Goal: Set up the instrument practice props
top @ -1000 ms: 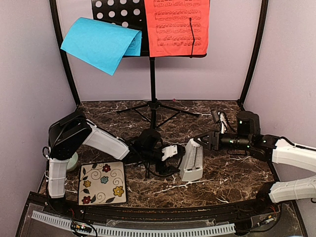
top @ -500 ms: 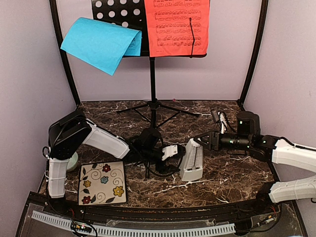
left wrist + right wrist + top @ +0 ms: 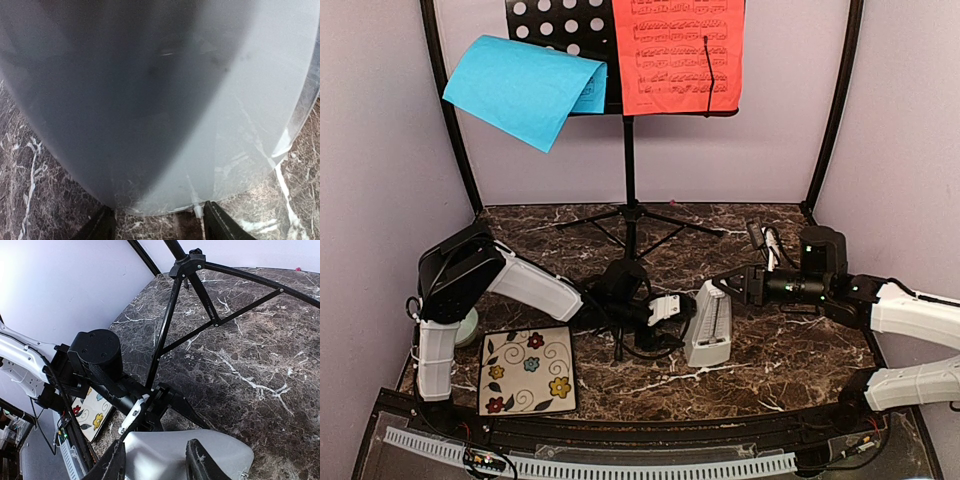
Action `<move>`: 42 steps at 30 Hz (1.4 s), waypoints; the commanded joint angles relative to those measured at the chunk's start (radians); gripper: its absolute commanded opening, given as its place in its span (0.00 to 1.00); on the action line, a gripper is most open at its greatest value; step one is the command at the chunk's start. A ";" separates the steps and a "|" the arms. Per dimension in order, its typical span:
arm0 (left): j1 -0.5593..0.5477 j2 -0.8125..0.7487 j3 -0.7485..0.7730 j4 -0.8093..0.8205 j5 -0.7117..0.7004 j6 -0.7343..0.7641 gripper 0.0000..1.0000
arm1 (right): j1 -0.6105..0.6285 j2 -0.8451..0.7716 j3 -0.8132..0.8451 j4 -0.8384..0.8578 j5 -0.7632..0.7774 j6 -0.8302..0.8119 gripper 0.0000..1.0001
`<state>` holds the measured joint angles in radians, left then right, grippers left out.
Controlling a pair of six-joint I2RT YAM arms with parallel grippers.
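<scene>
1. Step in hand, as I judge it: placing the metronome (image 3: 708, 325). It sits at about 4 o'clock from the centre of the table (image 3: 790, 360) and appears to stand on its base, with an arm on each side.
2. The left gripper (image 3: 665, 308) is at the metronome's 9 o'clock. In the left wrist view its jaws are apart, with bare marble between the tips and the pale body just beyond them, so it holds nothing.
3. The right gripper (image 3: 728, 284) is at the metronome's 1 o'clock, by the narrow top. Its fingers stand apart astride the pale shell, but I cannot tell whether they pinch it.
4. The music stand (image 3: 629, 150) is up at 12 o'clock. The red sheet (image 3: 677, 55) lies flat on it, while the blue sheet (image 3: 520, 88) droops off the desk toward 9 o'clock, so that part looks unfinished.
5. The next move likely calls for a square grip on opposite faces. The sides taper, so jaws set high could slide upward and off.
6. Materials:
   - The metronome is a smooth, whitish, glossy pyramid with one ridged face.
   - The stand is black perforated metal on thin tripod legs.
   - The sheets are thin, limp paper.
   - The table is glossy, dark, veined marble.
   - A square floral tile (image 3: 527, 368) lies at 8 o'clock.
</scene>
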<state>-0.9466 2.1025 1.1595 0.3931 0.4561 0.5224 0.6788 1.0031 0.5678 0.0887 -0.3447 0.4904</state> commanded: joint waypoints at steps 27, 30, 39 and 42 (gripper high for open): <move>-0.003 -0.165 -0.032 0.044 -0.048 -0.011 0.81 | 0.004 -0.049 0.051 -0.159 0.062 -0.012 0.65; -0.002 -0.234 -0.062 0.039 -0.062 -0.017 0.83 | -0.017 -0.083 0.093 -0.168 0.064 0.007 0.72; -0.001 -0.418 -0.238 0.122 -0.158 -0.131 0.82 | -0.184 -0.105 0.028 -0.280 0.120 0.054 0.67; -0.002 -0.469 -0.297 0.156 -0.208 -0.199 0.81 | -0.224 -0.101 -0.089 -0.227 0.123 0.083 0.62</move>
<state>-0.9463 1.7069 0.9348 0.4904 0.3206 0.4305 0.5022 0.8955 0.6102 -0.1280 -0.2497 0.5240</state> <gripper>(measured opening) 0.819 0.651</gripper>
